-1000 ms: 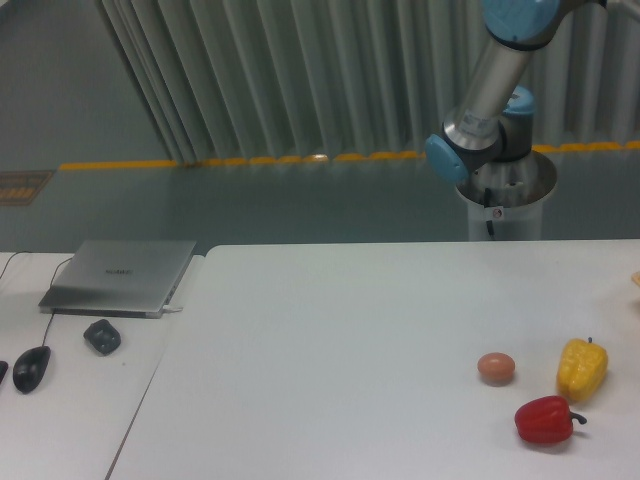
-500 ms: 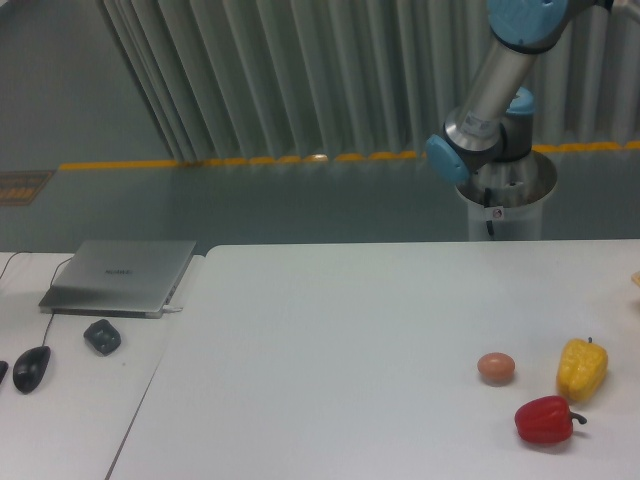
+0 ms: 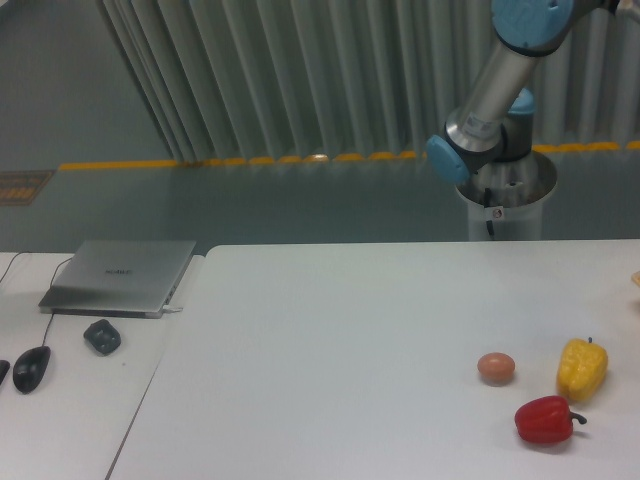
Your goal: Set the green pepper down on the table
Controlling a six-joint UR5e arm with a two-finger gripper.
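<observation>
The arm (image 3: 495, 85) edges down at the frame's upper right, gripper and green pepper unseen, table (image 3: 350, 340) awaiting.

Yellow pepper (image 3: 582, 368) upright near right edge. Red pepper (image 3: 545, 420) lying just in front of it, stem pointing right, close but apart. Brownish egg (image 3: 496, 367) left of yellow pepper, apart from both. Closed silver laptop (image 3: 120, 276) on pale desk (image 3: 70, 420) at left, cable trailing from its left side. Small dark rounded object (image 3: 102, 335) in front of laptop. Black mouse (image 3: 31, 368) nearer left edge, corded. Grey pleated curtain (image 3: 300, 75) behind; yellow floor line (image 3: 240, 160) along its base.
</observation>
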